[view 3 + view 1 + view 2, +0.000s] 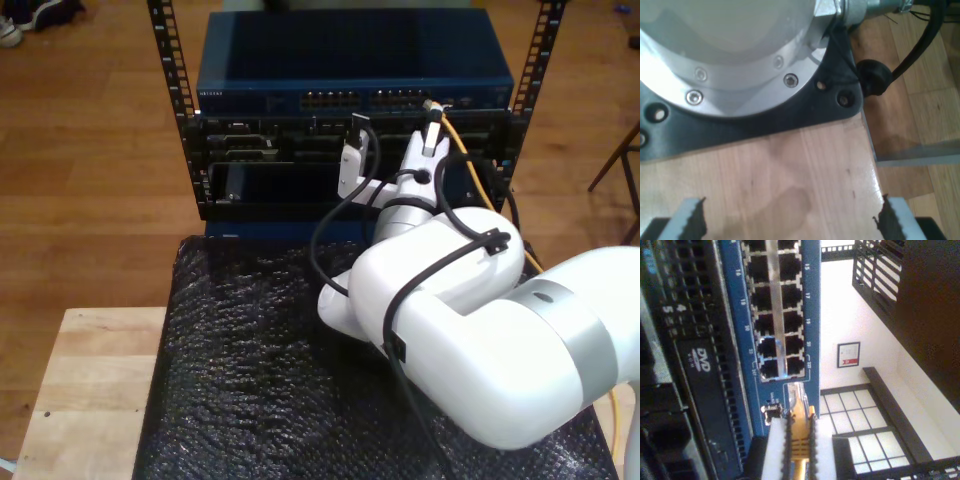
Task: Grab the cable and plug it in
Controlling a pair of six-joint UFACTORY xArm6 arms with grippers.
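My second gripper (799, 440) clamped on the cable (799, 412), clear plug just short of blue switch (740, 315) ports, my first gripper (790, 220) spread apart above bare wooden table (790, 175), exterior view upper centre showing switch atop rack (190, 130).

We work over a pale wooden surface (90, 385) with a black bubbled sheet (250, 390) spread directly on it. Behind stands a rack (185, 110) on the wooden floor (90, 130).
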